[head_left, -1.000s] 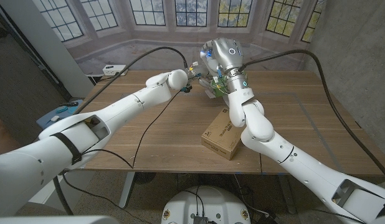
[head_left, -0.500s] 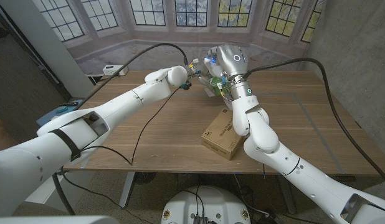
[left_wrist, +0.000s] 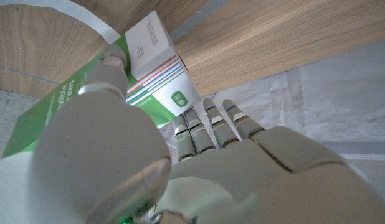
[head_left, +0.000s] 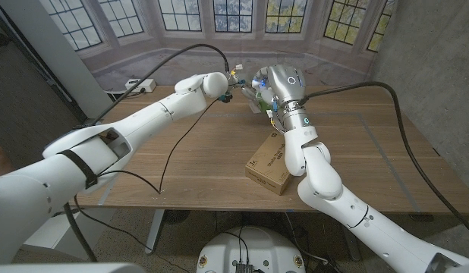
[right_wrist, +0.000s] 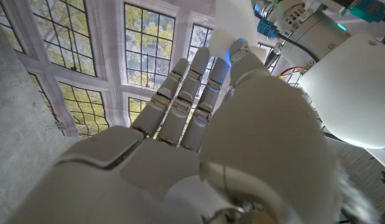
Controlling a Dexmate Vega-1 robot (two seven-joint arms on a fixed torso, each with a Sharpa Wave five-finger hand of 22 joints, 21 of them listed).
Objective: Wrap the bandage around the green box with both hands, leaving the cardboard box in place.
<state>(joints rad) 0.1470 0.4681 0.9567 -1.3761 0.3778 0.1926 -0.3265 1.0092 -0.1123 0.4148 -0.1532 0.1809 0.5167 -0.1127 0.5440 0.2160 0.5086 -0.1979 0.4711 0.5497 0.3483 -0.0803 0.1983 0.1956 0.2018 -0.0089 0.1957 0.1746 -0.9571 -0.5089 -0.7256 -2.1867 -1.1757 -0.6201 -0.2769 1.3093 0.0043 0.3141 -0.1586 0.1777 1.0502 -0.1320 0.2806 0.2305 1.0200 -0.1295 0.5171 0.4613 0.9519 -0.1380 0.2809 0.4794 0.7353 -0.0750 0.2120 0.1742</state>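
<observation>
Wrapping looks under way: you have both hands up at the far middle of the desk (head_left: pixel 219 152), where the green box (left_wrist: pixel 68 99) sits between them, a white band of bandage (left_wrist: pixel 86 18) curving beside it. Left hand (left_wrist: pixel 199 168): fingers (left_wrist: pixel 205 121) extended against the box's end. Right hand (right_wrist: pixel 199 124): fingers (right_wrist: pixel 180 93) straight and together; grip cannot be told. Next, probably pass the bandage across. Cardboard box (head_left: pixel 271 167) lies nearer, apart.

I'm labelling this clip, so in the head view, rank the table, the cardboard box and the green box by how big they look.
1. Table, largest by far.
2. Cardboard box.
3. Green box, smallest as seen. It sits farther from the camera and is mostly hidden behind the robot hands, so its place below the cardboard box is unsure.
</observation>
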